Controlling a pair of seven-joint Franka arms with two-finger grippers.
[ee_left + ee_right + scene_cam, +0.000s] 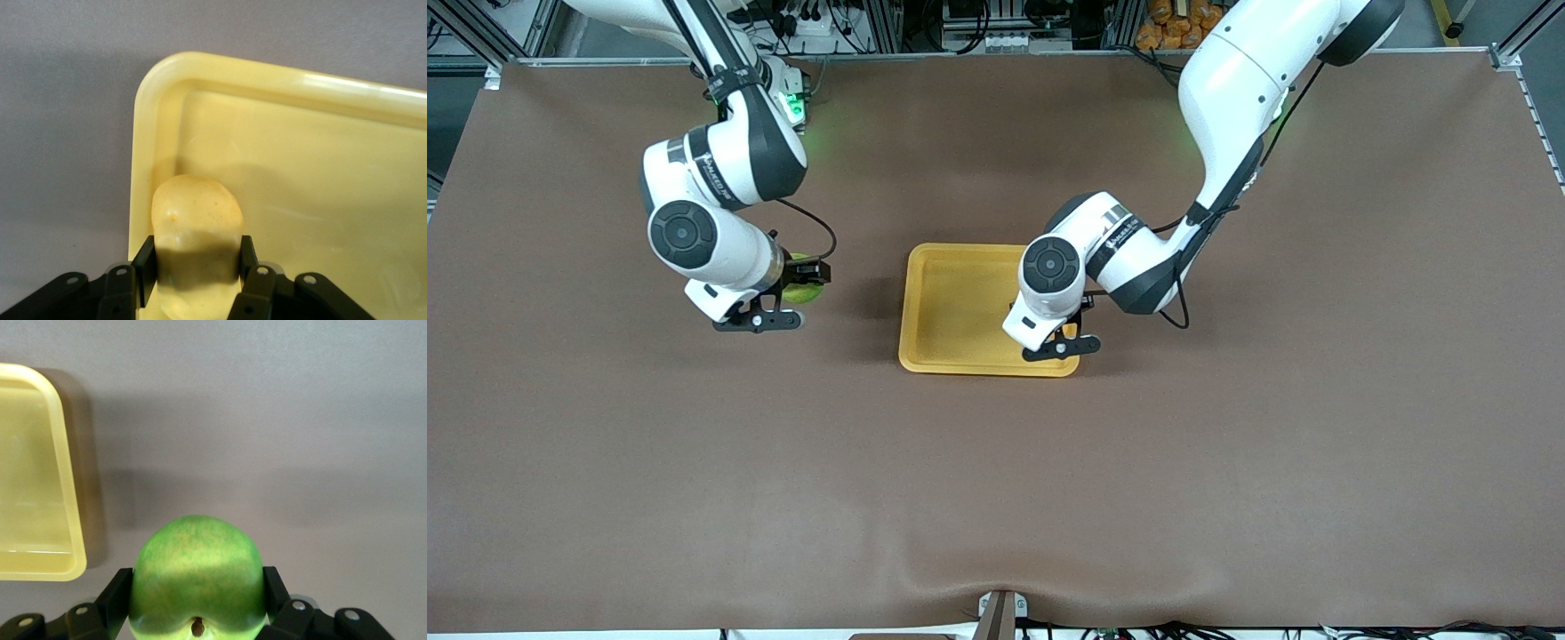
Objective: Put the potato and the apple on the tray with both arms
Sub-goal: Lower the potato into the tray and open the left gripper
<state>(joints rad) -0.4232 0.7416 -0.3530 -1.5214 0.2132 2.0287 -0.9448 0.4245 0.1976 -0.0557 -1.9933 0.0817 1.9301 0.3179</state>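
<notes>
The yellow-orange tray (pixel 951 307) lies mid-table. My left gripper (pixel 1071 330) is over the tray's corner nearest the left arm's end and the front camera. In the left wrist view it (pixel 197 257) is shut on the yellow potato (pixel 197 217), held low over the tray floor (pixel 320 173); I cannot tell whether the potato touches it. My right gripper (pixel 807 283) is over the bare table beside the tray, toward the right arm's end, shut on the green apple (pixel 804 286). The right wrist view shows the apple (pixel 197 570) between the fingers (pixel 198 587), with the tray's rim (pixel 67 493) off to one side.
The brown table cover (pixel 996 480) spreads wide around the tray. Cables and rack frames run along the edge where the arms' bases stand.
</notes>
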